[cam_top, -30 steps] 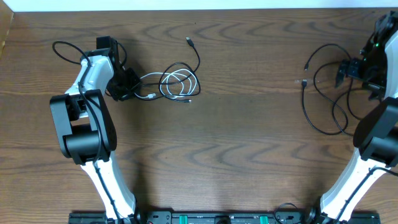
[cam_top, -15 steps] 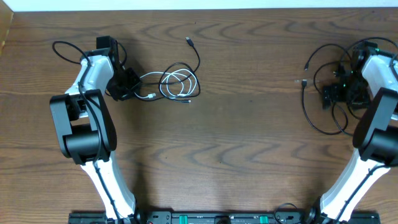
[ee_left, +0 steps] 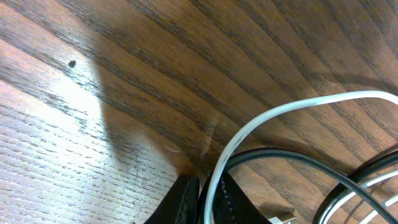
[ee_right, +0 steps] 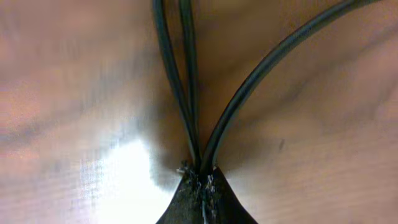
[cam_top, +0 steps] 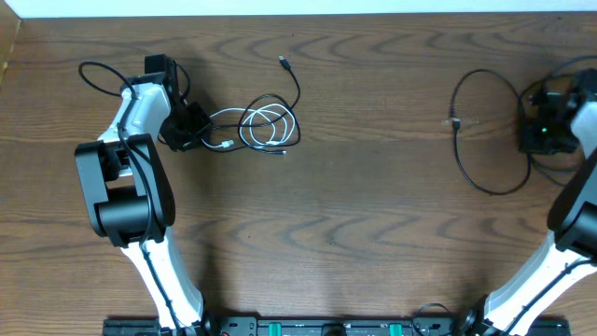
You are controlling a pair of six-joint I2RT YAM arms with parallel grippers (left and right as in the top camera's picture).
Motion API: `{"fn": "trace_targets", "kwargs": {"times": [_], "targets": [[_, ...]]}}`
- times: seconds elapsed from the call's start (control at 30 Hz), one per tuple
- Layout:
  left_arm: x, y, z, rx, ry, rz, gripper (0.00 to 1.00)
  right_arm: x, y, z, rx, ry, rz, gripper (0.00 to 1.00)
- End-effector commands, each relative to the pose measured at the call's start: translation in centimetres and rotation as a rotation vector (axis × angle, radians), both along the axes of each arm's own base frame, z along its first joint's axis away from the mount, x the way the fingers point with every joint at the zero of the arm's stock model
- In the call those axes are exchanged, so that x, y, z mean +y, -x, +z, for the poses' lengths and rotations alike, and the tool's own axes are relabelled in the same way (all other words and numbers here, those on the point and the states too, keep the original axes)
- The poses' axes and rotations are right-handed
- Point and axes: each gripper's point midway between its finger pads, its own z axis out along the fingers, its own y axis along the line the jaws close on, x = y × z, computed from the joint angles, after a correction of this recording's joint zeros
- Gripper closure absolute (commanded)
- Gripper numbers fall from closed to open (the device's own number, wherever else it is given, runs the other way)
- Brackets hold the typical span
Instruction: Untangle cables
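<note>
Shows, from overhead, the left hand (cam_top: 198, 135) closed on the white cable (cam_top: 270, 126) at the left end of its coil, left of centre on the tabletop (cam_top: 354, 233). Confirms this in the left wrist view, with the white strand pinched between the fingertips (ee_left: 186, 200) and the left black cable (cam_top: 298, 89) crossing just beside it; cannot tell whether the two touch. Places that cable's plug end (cam_top: 283, 62) well above the coil, its tail threading through the white loops. Shows the right hand (cam_top: 536, 140) at the far right edge, shut on the right black cable (cam_top: 459, 154), whose wide loop spreads leftward on the wood. Reveals, in the right wrist view, three black strands converging into the closed tips.

Step in hand, as judged: separating loops by pulling. Hold the left pinch firm as an anchor. Draw any strand along its own run, low over the tabletop and slowly, to avoid cinching a crossing into a knot. Treat the three-strand pinch as a risk, since hauling a bunch likely drags the whole loop; regrip one strand near an end instead.

Bears no legible brand, label or writing in any view
</note>
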Motion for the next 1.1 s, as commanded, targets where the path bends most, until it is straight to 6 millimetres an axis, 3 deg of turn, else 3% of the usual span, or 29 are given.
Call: {"fn": "trace_targets", "kwargs": {"times": [0.0, 0.47, 0.67, 0.83, 0.87, 0.93, 1.07], "targets": [[0.8, 1.5, -2.3, 0.072, -0.044, 0.003, 0.84, 2.8, -0.1, -3.0, -0.030, -0.190, -0.022, 0.99], [0.9, 1.0, -2.3, 0.051, -0.048, 0.003, 0.84, 4.2, -6.6, -3.7, -0.304, -0.064, 0.073, 0.99], [0.9, 0.7, -2.3, 0.042, -0.049, 0.004, 0.84, 5.3, -9.6, -3.4, -0.417, -0.023, 0.125, 0.99], [0.9, 0.7, -2.3, 0.042, -0.049, 0.004, 0.84, 5.1, -11.4, -2.5, -0.497, -0.003, 0.111, 0.97], [0.9, 0.7, -2.3, 0.043, -0.049, 0.004, 0.84, 4.8, -11.8, -1.5, -0.517, -0.011, 0.081, 0.89], [0.9, 0.8, -2.3, 0.043, -0.049, 0.004, 0.84, 4.6, -12.5, 1.0, -0.562, -0.032, 0.046, 0.59], [0.9, 0.7, -2.3, 0.042, -0.049, 0.004, 0.84, 5.4, -13.2, 8.7, -0.678, -0.057, 0.082, 0.03]]}}
